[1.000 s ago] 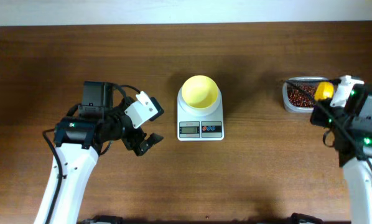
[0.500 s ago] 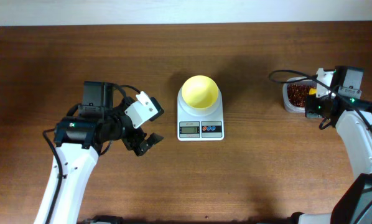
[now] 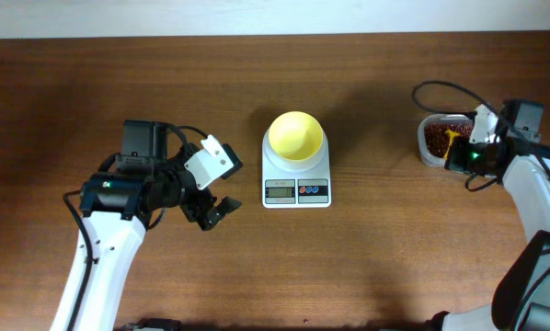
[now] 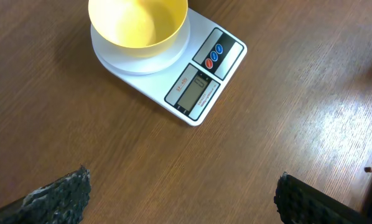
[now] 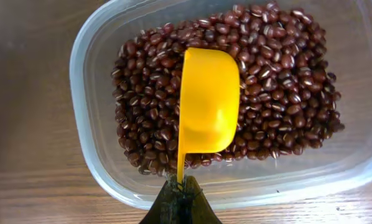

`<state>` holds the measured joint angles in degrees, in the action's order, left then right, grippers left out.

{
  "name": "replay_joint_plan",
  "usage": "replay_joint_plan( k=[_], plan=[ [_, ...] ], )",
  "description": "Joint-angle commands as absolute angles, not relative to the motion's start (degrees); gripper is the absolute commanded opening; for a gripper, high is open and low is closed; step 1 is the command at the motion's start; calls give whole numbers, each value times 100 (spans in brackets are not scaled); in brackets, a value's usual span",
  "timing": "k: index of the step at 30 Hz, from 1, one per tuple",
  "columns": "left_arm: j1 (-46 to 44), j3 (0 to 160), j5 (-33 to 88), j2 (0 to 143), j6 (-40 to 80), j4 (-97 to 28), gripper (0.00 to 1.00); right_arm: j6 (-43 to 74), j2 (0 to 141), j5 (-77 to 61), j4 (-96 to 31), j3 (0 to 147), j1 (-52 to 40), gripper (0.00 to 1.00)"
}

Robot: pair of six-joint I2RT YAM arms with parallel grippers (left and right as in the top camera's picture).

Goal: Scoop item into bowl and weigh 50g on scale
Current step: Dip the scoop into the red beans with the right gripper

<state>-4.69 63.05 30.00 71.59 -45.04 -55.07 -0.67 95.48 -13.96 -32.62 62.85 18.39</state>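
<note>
The pale yellow bowl [image 3: 296, 136] stands empty on the white scale [image 3: 296, 190] at the table's middle; both also show in the left wrist view, the bowl [image 4: 138, 25] on the scale [image 4: 201, 81]. Dark red-brown beans [image 5: 285, 81] fill a clear plastic tub [image 5: 93, 168] at the right [image 3: 438, 138]. My right gripper [image 5: 181, 193] is shut on the handle of an orange-yellow scoop [image 5: 208, 99], which lies on its side over the beans. My left gripper [image 4: 180, 199] [image 3: 215, 210] is open and empty, left of the scale.
A black cable [image 3: 441, 90] loops above the tub. The brown wooden table [image 3: 349, 267] stretches in front of the scale.
My right arm has come down over the tub, and the scoop now lies low over the beans. The left arm has not moved.
</note>
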Motion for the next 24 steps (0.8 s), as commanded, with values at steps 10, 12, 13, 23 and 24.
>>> replay_joint_plan(
  k=[10,12,13,23,24],
  plan=[
    [-434,6265,3017,7166,-4580,-5516,99,1251,9762,-4051,-3336,6254,3205,4],
    [-434,6263,3015,7168,-4578,-5516,99,1251,9762,-4206,-3341,6254,3315,4],
    [-434,6265,3017,7166,-4580,-5516,99,1251,9762,-4261,-3341,6254,3380,4],
    [-434,6265,3017,7168,-4578,-5516,99,1249,9762,-5468,-3321,6254,3879,4],
    [-434,6263,3015,7166,-4578,-5516,99,1249,9762,-5559,-3321,6254,3900,4]
  ],
)
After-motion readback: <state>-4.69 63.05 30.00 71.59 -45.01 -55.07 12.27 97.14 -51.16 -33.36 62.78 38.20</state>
